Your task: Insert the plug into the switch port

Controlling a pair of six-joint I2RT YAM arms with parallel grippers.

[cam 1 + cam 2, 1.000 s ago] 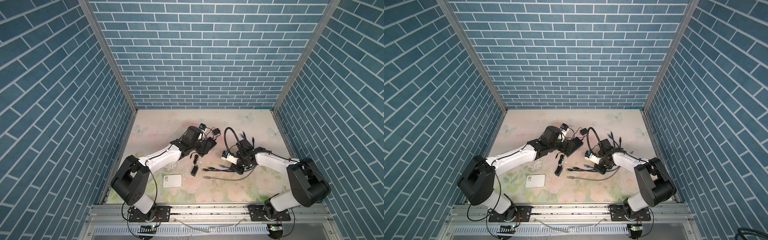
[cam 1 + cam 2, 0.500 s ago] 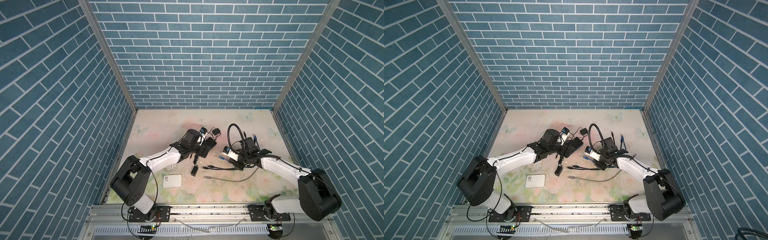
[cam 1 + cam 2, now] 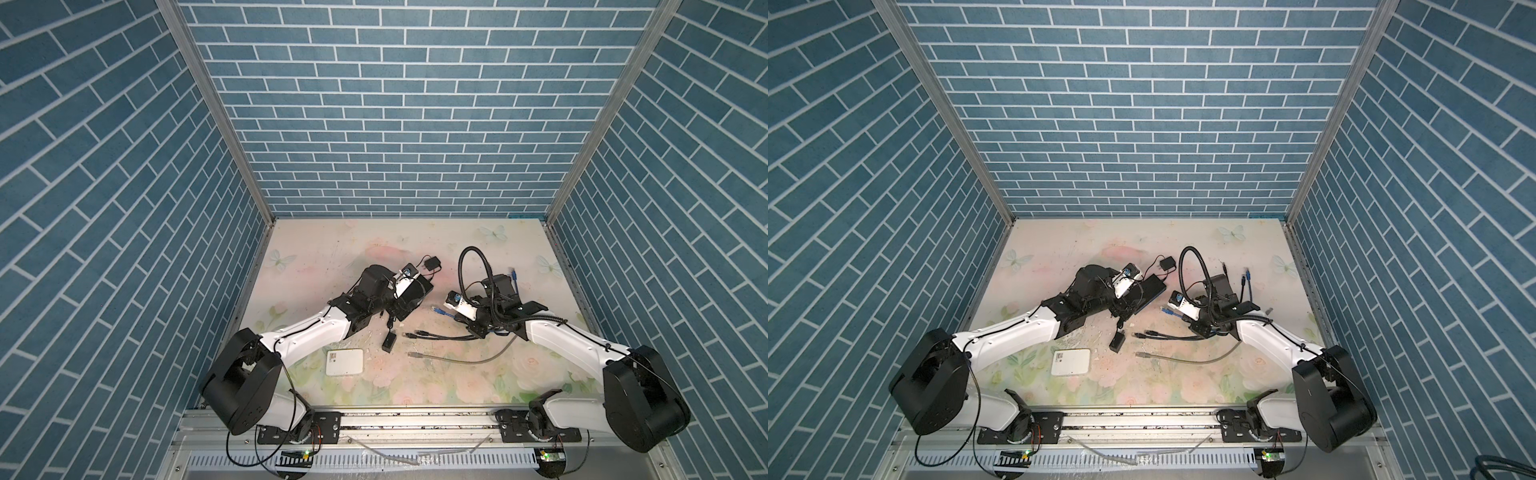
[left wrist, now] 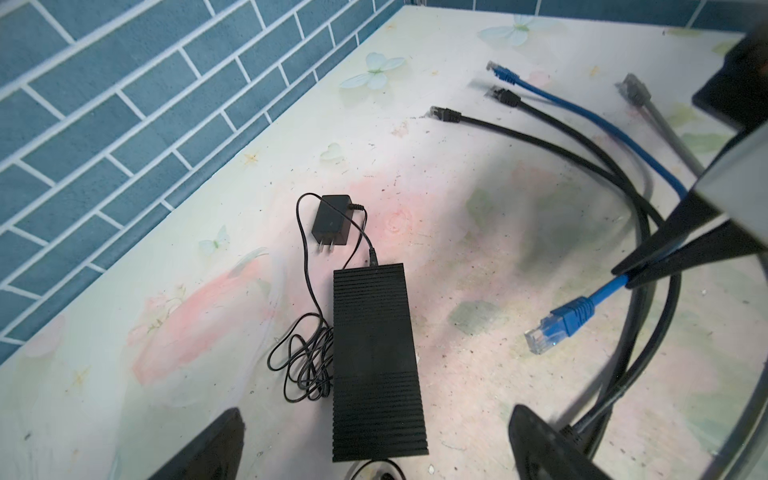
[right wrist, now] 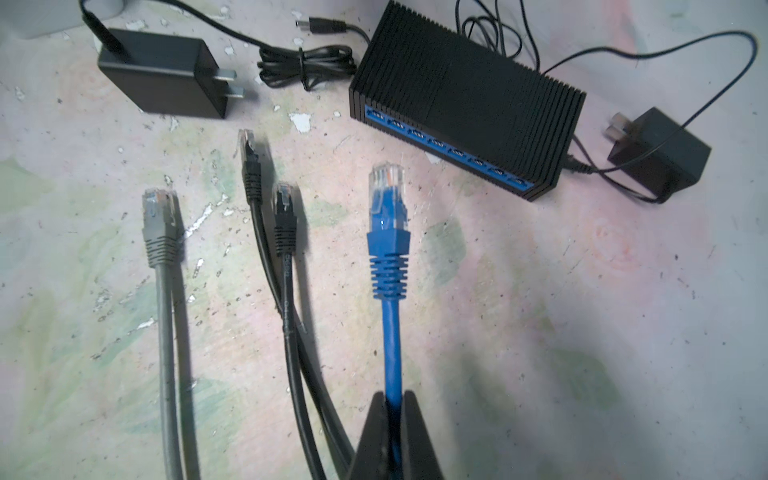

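Note:
The switch point(image 5: 465, 95) is a black ribbed box with a blue row of ports point(image 5: 444, 145) along one long side, lying flat on the table. My left gripper point(image 4: 376, 428) is open, and its fingers point(image 4: 220, 440) straddle one short end of the switch point(image 4: 376, 365) with gaps on both sides. My right gripper point(image 5: 394, 401) is shut on a blue cable a little behind its blue plug point(image 5: 387, 195). The plug hangs clear of the table, short of the port row and pointing roughly toward it. In both top views the plug point(image 3: 438, 309) point(image 3: 1167, 311) sits just right of the switch point(image 3: 1148, 293).
Two black plugs point(image 5: 249, 166) and a grey plug point(image 5: 160, 224) lie on the table beside the blue one. A black power adapter point(image 4: 330, 224) is wired to the switch, with a second adapter point(image 5: 162, 77) nearby. A white box point(image 3: 344, 361) lies near the front.
My right arm's elbow has swung out to the right while its gripper kept hold of the blue cable near the switch. The left gripper has barely moved and stays open.

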